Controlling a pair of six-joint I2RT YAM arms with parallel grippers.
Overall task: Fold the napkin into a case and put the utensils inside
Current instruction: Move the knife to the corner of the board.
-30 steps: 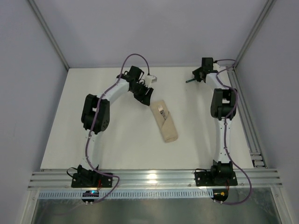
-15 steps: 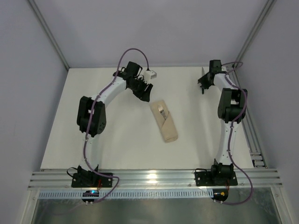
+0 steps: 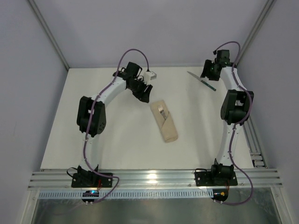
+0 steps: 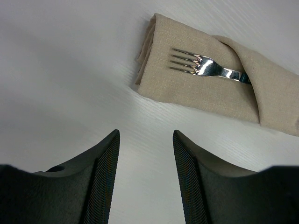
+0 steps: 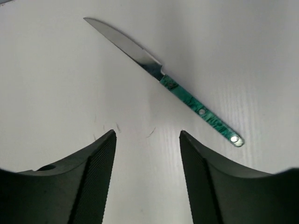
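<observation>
Top view: folded case (image 3: 164,122) in middle of desk (image 3: 117,135), fork (image 3: 161,111) tucked in with tines out, knife (image 3: 202,80) loose at far right, left wrist: left fingers (image 4: 100,182) parted, empty, short of case, right wrist: right fingers (image 5: 96,182) parted, empty, knife flat on desk just ahead

One knife (image 5: 164,80), one fork (image 4: 210,67), one napkin case (image 3: 168,129), two claws: left claw (image 4: 145,135), right claw (image 5: 147,134).
</observation>
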